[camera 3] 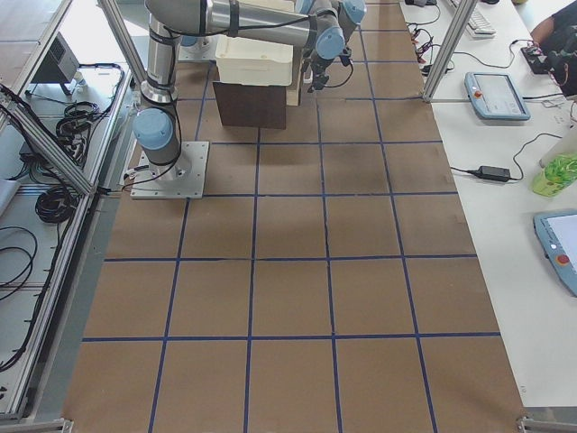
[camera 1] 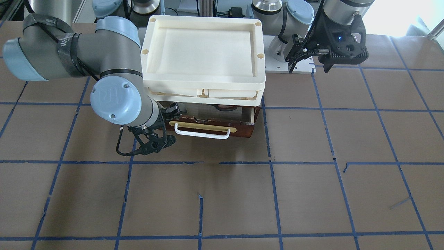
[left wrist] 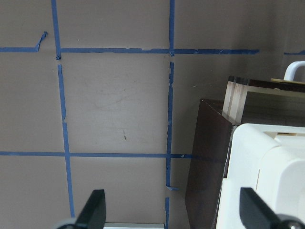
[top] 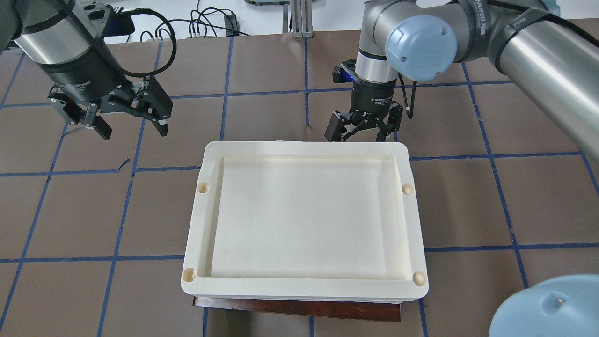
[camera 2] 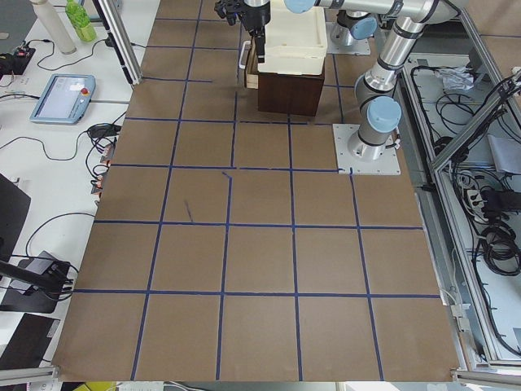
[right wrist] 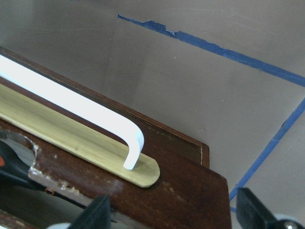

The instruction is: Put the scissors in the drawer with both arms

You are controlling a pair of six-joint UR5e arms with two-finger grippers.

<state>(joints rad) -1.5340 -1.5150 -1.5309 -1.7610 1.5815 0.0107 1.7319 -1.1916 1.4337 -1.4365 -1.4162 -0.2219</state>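
Note:
The drawer (camera 1: 242, 132) stands pulled out of a dark brown cabinet (camera 2: 289, 94) under stacked cream trays (camera 1: 203, 81). Its white bar handle (camera 1: 203, 132) faces the operators' side. A red-orange loop of the scissors (camera 1: 226, 108) shows inside the drawer, mostly hidden by the trays; an orange and black bit shows in the right wrist view (right wrist: 5, 164). My right gripper (camera 1: 172, 126) is open and empty at the handle's end (right wrist: 133, 152), just over the drawer front (right wrist: 181, 191). My left gripper (top: 131, 125) is open and empty, raised off to the cabinet's side (left wrist: 205, 157).
The top cream tray (top: 196, 220) covers the cabinet and hides the drawer in the overhead view. The brown table (camera 1: 222, 201) carries a grid of blue tape. The right arm's elbow (camera 1: 118, 100) hangs low beside the trays. Monitors and cables lie past the table edges.

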